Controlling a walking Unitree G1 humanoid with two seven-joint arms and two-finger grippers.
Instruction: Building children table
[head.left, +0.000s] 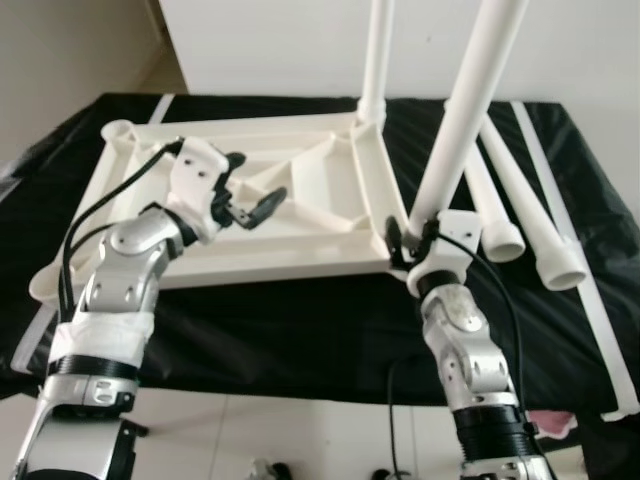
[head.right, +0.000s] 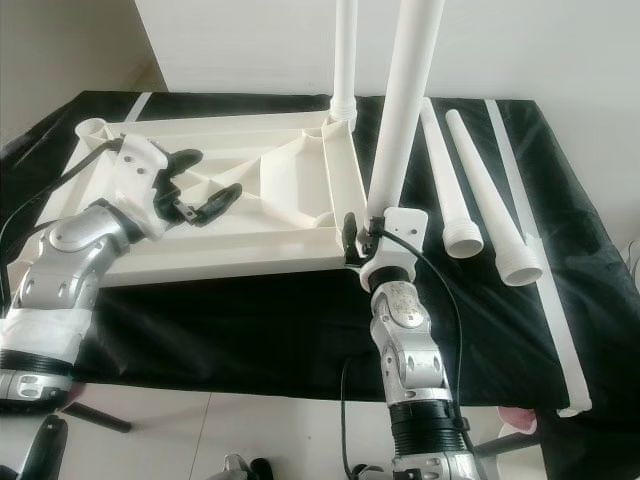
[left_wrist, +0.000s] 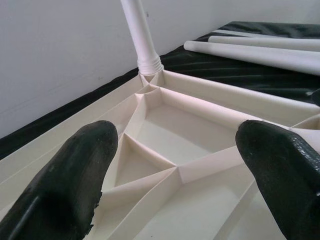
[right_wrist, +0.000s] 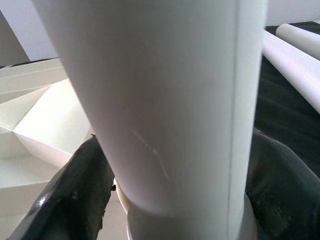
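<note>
Tabletop (head.left: 250, 215): white, ribbed underside up, on the black cloth (head.left: 300, 320), long axis left to right.
Held leg (head.left: 462, 110): stands at the tabletop's near right corner, leaning right; right gripper (head.left: 412, 240) clamps its base (wrist view shows fingers either side).
Far leg (head.left: 376, 55): upright in its socket.
Left gripper (head.left: 245, 195): spread wide over the ribs, holding nothing.
Spare legs (head.left: 520, 215): lying right, pointing near to far.

A: Bright, even daylight; the white wall (head.left: 300, 45) is nearly washed out, and the black cloth (head.left: 300, 320) shows a soft sheen.

B: Shadows?

A: Faint ones inside the ribbed tabletop (left_wrist: 200, 135). The head views are somewhat soft. In the right wrist view the table leg (right_wrist: 165, 100) is close and blurred.
</note>
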